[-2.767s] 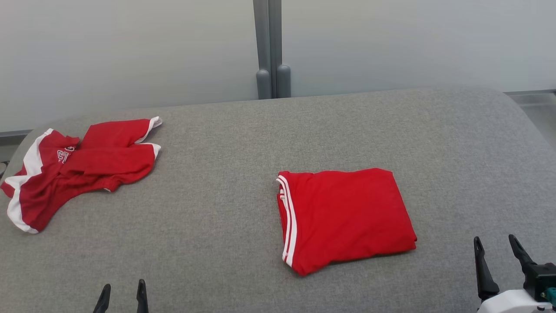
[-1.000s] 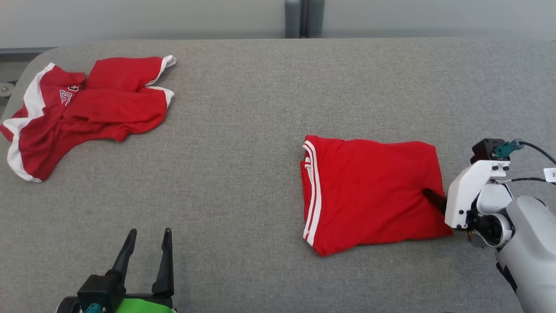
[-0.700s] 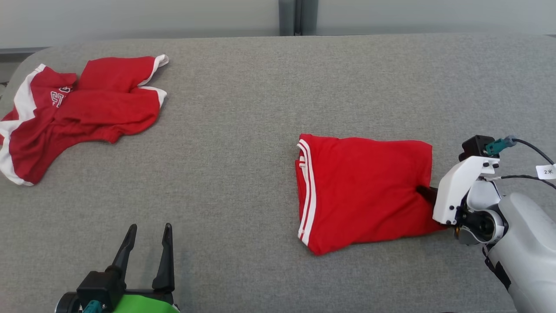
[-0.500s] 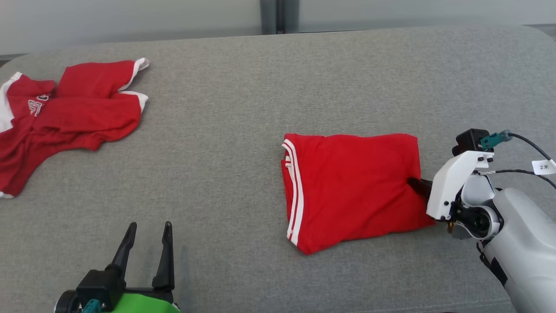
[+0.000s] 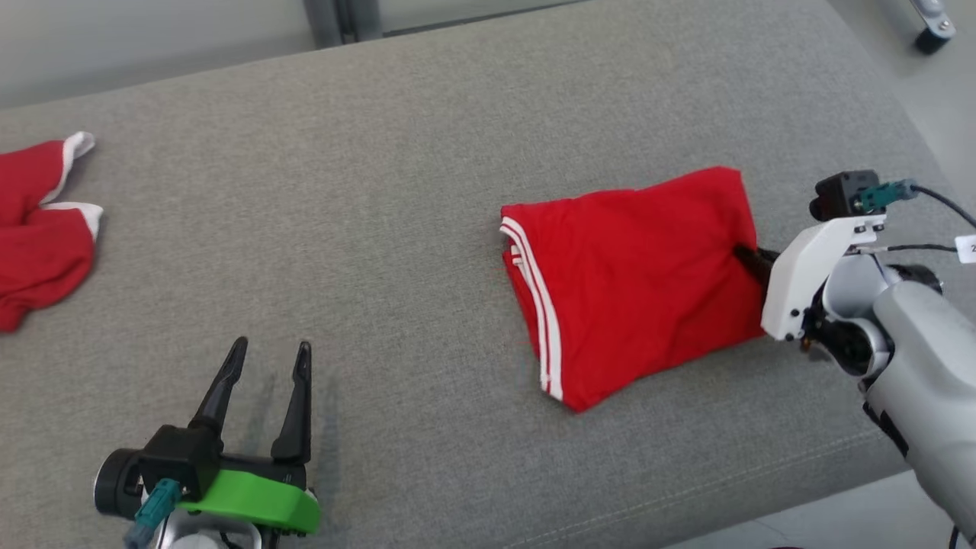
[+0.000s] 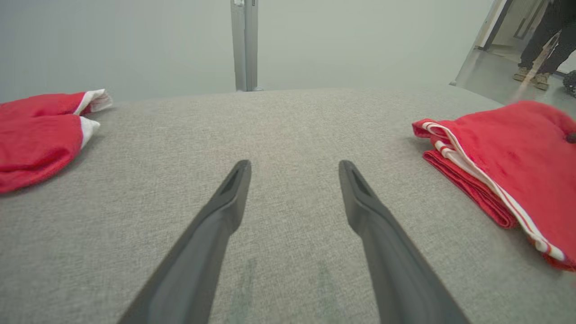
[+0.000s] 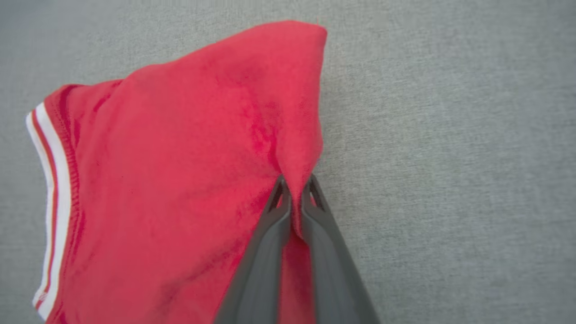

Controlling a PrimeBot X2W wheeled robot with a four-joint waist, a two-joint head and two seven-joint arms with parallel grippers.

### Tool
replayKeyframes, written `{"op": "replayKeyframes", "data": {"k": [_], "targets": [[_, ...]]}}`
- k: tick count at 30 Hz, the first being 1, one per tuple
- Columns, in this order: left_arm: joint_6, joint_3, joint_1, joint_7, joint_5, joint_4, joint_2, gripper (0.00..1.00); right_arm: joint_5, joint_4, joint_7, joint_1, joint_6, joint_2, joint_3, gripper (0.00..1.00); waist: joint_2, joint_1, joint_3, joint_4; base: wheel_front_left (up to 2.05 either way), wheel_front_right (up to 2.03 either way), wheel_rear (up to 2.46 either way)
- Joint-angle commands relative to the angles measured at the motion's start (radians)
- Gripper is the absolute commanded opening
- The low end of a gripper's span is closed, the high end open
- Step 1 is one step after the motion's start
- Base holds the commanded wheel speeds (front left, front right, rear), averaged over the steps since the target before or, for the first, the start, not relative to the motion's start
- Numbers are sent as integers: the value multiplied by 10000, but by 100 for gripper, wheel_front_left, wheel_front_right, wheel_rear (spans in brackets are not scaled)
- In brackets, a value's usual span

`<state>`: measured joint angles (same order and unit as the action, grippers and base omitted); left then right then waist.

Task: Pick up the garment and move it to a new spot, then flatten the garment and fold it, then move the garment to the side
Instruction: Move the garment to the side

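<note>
- Grey woven cloth covers the worktop (image 5: 396,191). On its right half lies the folded red garment (image 5: 640,282), a rough rectangle with two white stripes (image 5: 543,320) along its left edge.
- The garment's right edge is pinched up into a small ridge, while the rest lies on the worktop.
- The right hand (image 7: 294,183) is closed tight on that ridge, with red cloth squeezed between its two dark fingers.
- The left hand (image 5: 271,349) hangs over bare worktop at the near left, well apart from the garment. Its fingers are spread wide and hold nothing.
- A second red garment (image 5: 38,229) with white trim lies crumpled at the far left edge.
- Behind the worktop stand a pale wall and a grey post (image 6: 244,45). A person's feet (image 6: 533,78) show on the floor off to the right.
</note>
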<state>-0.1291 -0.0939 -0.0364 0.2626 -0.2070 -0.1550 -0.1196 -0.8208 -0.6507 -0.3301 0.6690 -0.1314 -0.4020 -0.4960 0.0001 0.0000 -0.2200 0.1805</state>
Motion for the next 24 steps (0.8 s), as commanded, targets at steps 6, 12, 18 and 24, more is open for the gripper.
{"op": "replayKeyframes", "data": {"k": [6, 12, 18, 24], "targets": [[-11, -281, -821, 26, -35, -24, -437, 100, 500, -385, 633, 1373, 15, -687, -44, 0, -1, 0, -1545, 658, 0, 0, 0], [-12, -438, -1106, 26, -113, -20, -675, 100, 891, -1226, 773, 2524, 15, -1215, 367, 0, -1, 0, -2071, 298, 0, 0, 0], [-12, -229, -938, 24, -85, 71, -738, 100, 1337, -2304, 663, 3314, 15, -1888, 1015, 0, -1, 0, -2257, -211, 0, 0, 0], [-12, -106, -706, 24, -69, 185, -801, 100, 1858, -3436, 568, 3634, 15, -2471, 1650, 0, -1, 0, -2386, -647, 0, 0, 0]]}}
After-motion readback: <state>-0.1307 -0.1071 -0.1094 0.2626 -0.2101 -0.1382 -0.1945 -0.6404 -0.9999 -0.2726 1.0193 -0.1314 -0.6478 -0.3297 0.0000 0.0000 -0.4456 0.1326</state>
